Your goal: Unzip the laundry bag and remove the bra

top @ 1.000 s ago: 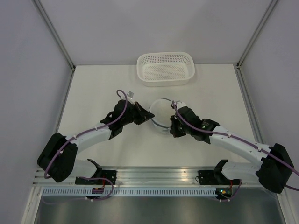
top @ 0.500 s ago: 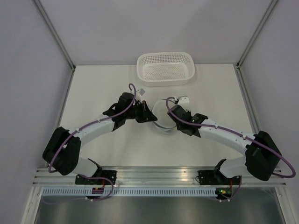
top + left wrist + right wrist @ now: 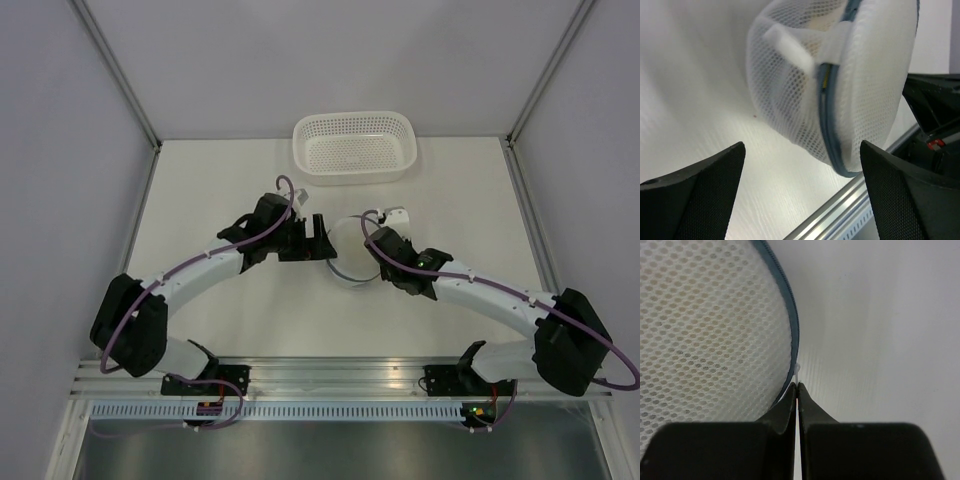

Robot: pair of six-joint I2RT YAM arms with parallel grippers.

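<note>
The laundry bag (image 3: 345,262) stands on edge at mid-table, a round white mesh pouch with a dark zipper rim (image 3: 827,125). My left gripper (image 3: 323,240) is wide open just left of it, and in the left wrist view (image 3: 802,146) nothing lies between its fingers. My right gripper (image 3: 368,250) is at the bag's right side. In the right wrist view it (image 3: 798,386) is shut on the small white zipper pull (image 3: 798,372) at the rim. The bra stays inside the bag; only a yellow sliver (image 3: 825,80) shows at the zipper.
A white perforated basket (image 3: 400,168) stands at the back of the table, beyond the bag. Grey walls close in both sides, and an aluminium rail (image 3: 340,375) runs along the near edge.
My left gripper was shut at the bag's left rim and has opened, letting it go. The right gripper stays shut on the pull, and the bag has tipped further onto its edge.
</note>
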